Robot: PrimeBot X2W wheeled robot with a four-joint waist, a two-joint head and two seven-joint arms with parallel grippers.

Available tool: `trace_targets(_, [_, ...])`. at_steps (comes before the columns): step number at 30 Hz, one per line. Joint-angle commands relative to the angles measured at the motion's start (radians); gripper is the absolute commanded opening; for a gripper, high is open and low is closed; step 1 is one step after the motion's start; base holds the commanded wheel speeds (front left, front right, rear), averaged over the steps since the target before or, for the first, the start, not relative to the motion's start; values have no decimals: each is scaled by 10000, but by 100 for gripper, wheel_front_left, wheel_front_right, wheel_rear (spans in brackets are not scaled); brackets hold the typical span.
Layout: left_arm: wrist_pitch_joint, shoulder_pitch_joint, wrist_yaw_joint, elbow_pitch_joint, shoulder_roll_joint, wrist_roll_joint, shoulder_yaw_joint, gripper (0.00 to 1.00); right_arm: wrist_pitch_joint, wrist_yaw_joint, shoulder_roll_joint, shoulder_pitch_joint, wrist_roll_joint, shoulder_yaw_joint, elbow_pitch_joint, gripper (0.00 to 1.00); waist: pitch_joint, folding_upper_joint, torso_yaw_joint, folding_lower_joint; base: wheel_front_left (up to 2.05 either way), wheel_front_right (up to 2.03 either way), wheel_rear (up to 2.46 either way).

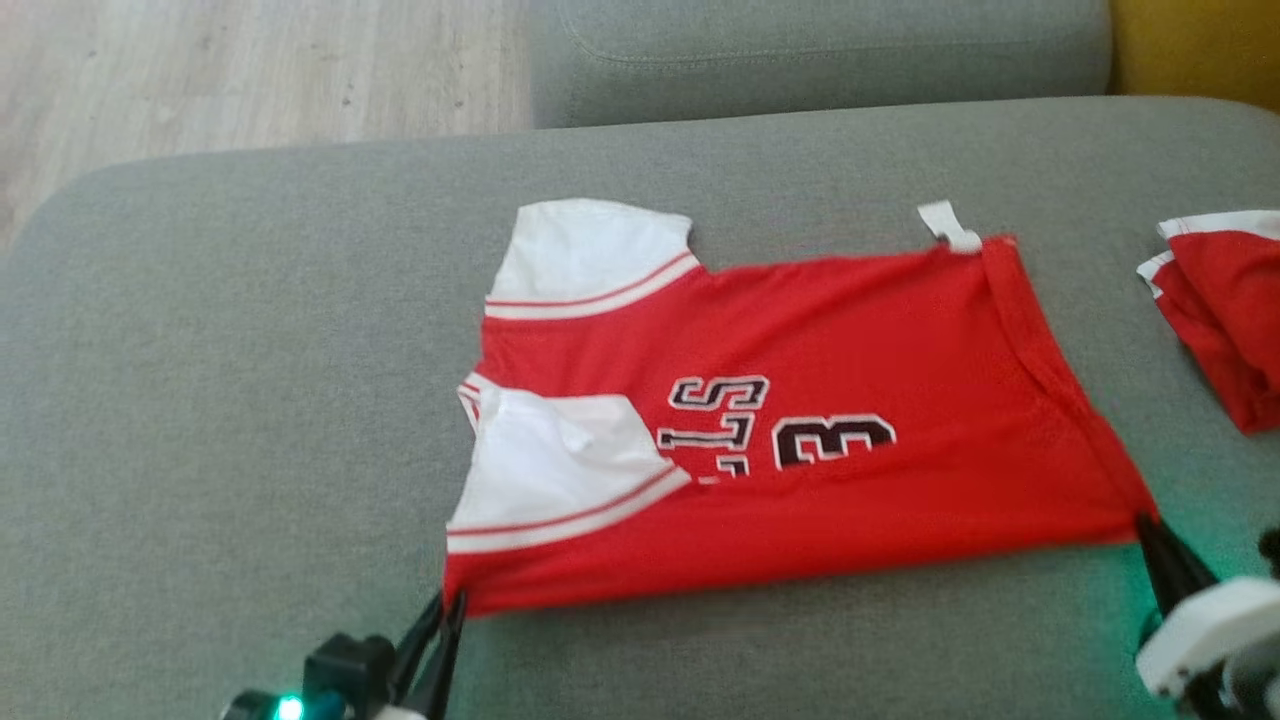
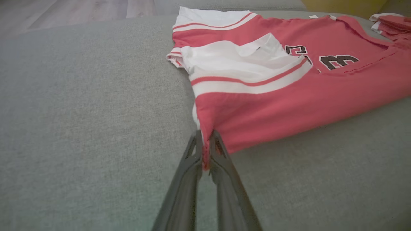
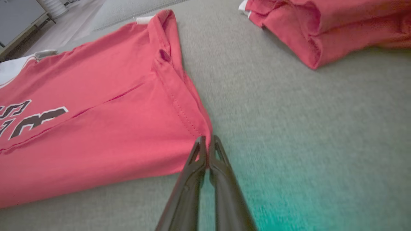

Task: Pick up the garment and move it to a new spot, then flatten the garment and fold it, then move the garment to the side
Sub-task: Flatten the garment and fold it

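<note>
While left hand (image 2: pixel 206 134) and right hand (image 3: pixel 207 138) clamp one jersey (image 1: pixel 850 340), one garment (image 1: pixel 1225 300) lies aside.

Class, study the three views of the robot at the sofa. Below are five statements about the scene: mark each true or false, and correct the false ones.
1. The jersey lies on a grey cushion. True.
2. The left gripper hangs open above the jersey. False: it is shut on the jersey's near corner, at the sleeve end.
3. The sleeves are black. False: they are white with a red stripe.
4. A second red garment lies on the cushion to the robot's right of the jersey. True.
5. The right gripper is shut at the jersey's near hem corner. True.
</note>
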Motion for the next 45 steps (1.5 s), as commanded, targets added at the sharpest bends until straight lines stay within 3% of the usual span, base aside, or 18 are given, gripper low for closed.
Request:
trace_targets(1, [-8, -129, 83, -362, 293, -93, 332, 0, -59, -9, -459, 176, -9, -99, -263, 0, -36, -1, 48, 1, 0, 0, 0])
trace_targets(10, [146, 171, 31, -273, 235, -269, 110, 0, 331, -9, -224, 967, -468, -930, -939, 0, 59, -1, 40, 1, 0, 0, 0])
trace_targets(11, [133, 129, 20, -230, 235, -258, 97, 17, 389, -9, -187, 990, -555, -1023, -989, 14, 77, -1, 34, 1, 0, 0, 0])
trace_targets(12, [133, 67, 0, -189, 242, -236, 74, 40, 436, -9, -140, 1010, -639, -1128, -1038, 73, 94, -1, 26, 1, 0, 0, 0])
trace_targets(13, [131, -7, -39, -162, 253, -206, 38, 68, 465, -9, -94, 1032, -729, -1247, -1083, 100, 107, -1, 16, 1, 0, 0, 0])
trace_targets(14, [139, -83, -62, -145, 261, -183, 15, 100, 460, -9, -56, 1054, -845, -1385, -1123, 100, 118, -1, 3, 1, 0, 0, 0])
trace_targets(18, [92, -469, -91, -239, 367, -41, 32, 100, 452, -9, 116, 1163, -1215, -1770, -1560, 100, 183, -1, -115, 1, 0, 0, 0])
trace_targets(25, [656, -2059, -559, -600, 1011, 157, 265, 100, 614, -9, 379, 1218, -1574, -2086, -2612, 100, 532, -1, -383, 1, 0, 0, 0])
trace_targets(30, [1586, -4613, -1326, -537, 1454, -45, 701, 100, 963, -9, 581, 1004, -1859, -2181, -3538, 100, 1218, -1, -790, 1, 0, 0, 0])
trace_targets(37, [2888, -8737, -2248, 1478, 1543, -759, 810, 100, 1241, -9, 764, 613, -2114, -2282, -4400, 100, 2557, -1, -1565, 1, 0, 0, 0])
trace_targets(45, [3267, -11170, -2389, 4379, 1575, -491, 84, 100, 1230, -9, 902, 183, -2179, -2199, -4645, 100, 3645, -1, -2165, 1, 0, 0, 0])
